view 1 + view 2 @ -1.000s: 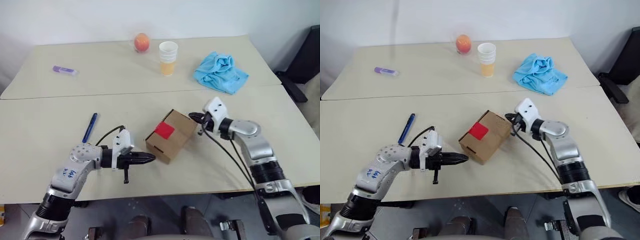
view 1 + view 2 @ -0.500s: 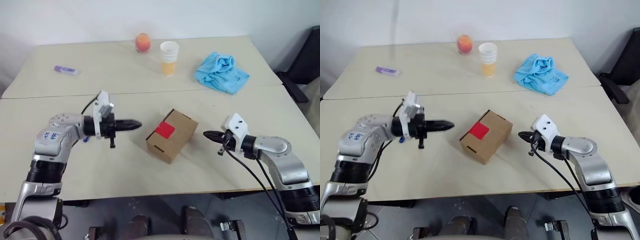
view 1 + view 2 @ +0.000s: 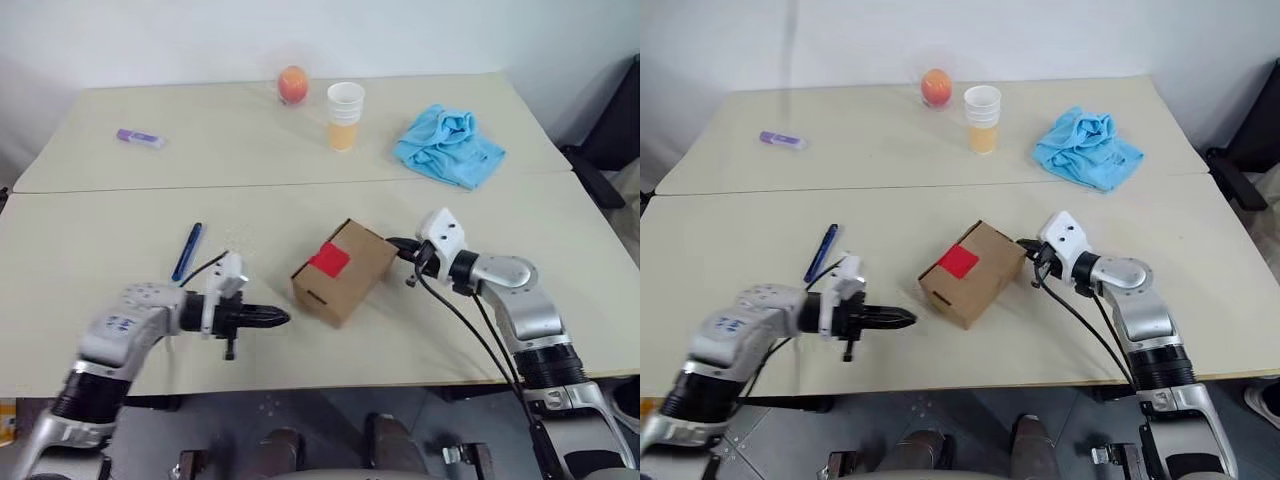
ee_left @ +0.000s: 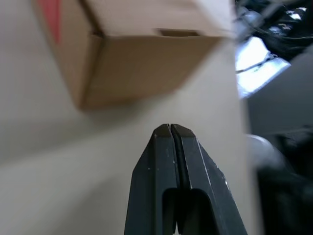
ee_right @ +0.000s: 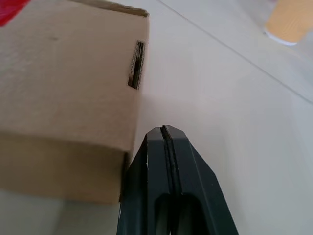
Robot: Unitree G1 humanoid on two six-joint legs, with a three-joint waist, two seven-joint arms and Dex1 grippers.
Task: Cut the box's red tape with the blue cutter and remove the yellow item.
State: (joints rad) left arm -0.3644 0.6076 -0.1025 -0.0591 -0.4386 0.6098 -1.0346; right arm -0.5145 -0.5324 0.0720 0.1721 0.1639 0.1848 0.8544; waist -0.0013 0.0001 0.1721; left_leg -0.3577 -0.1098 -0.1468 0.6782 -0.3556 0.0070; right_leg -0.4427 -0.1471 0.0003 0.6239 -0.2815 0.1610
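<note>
Cardboard box (image 3: 342, 271) is sitting at an angle near the front middle of a pale beige table (image 3: 300, 210), lid closed, with the red tape (image 3: 328, 260) lying as a small square patch on top, toward the box's left end. Left gripper (image 3: 284, 318) is hovering low over the table just left of the box's near corner, its two black fingers pressed together on nothing, pointing at the box without touching it. Right gripper (image 3: 393, 243) is sitting at the box's far right corner, fingers likewise pinched together and empty; whether it is touching the cardboard I cannot tell. Blue cutter (image 3: 186, 251) is lying flat on the table, left of the box and well apart from it, just beyond the left arm. Toward the back edge are sitting a purple marker (image 3: 138, 138), an orange fruit (image 3: 292, 84), stacked paper cups (image 3: 344, 116) and a crumpled blue cloth (image 3: 449, 146).
</note>
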